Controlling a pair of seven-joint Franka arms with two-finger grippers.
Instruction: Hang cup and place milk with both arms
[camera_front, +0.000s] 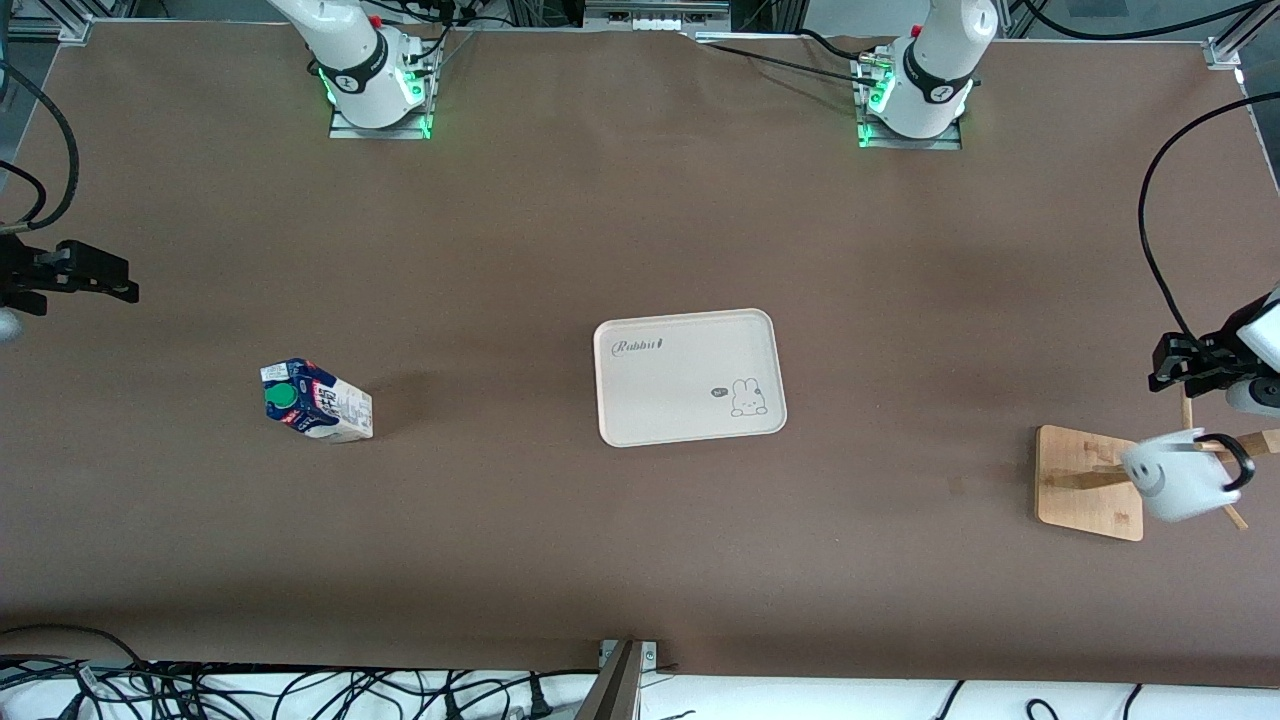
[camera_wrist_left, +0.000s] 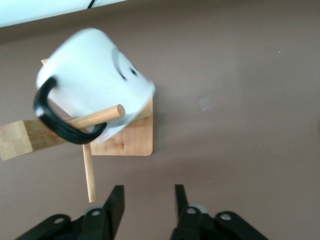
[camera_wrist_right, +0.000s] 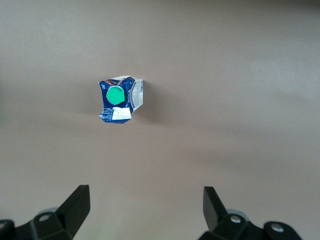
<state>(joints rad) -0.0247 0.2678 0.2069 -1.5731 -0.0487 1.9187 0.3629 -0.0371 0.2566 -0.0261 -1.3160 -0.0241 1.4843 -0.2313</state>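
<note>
The cup (camera_front: 1175, 485), a white mug with a smiley face, hangs by its black handle on a peg (camera_wrist_left: 100, 116) of the wooden rack (camera_front: 1085, 480) at the left arm's end of the table. In the left wrist view the cup (camera_wrist_left: 95, 80) tilts over the rack's base (camera_wrist_left: 135, 142). My left gripper (camera_front: 1160, 372) hovers close to the rack, open, with nothing between its fingers (camera_wrist_left: 148, 192). The milk (camera_front: 318, 401), a blue and white carton with a green cap, stands on the table toward the right arm's end. My right gripper (camera_front: 125, 280) waits open above the table, apart from the milk (camera_wrist_right: 120, 99), and is empty (camera_wrist_right: 146, 195).
A cream tray (camera_front: 660, 385) with a rabbit drawing lies near the table's middle, with nothing on it. Brown table surface stretches between the milk, the tray and the rack. Cables lie along the table's edge nearest the front camera.
</note>
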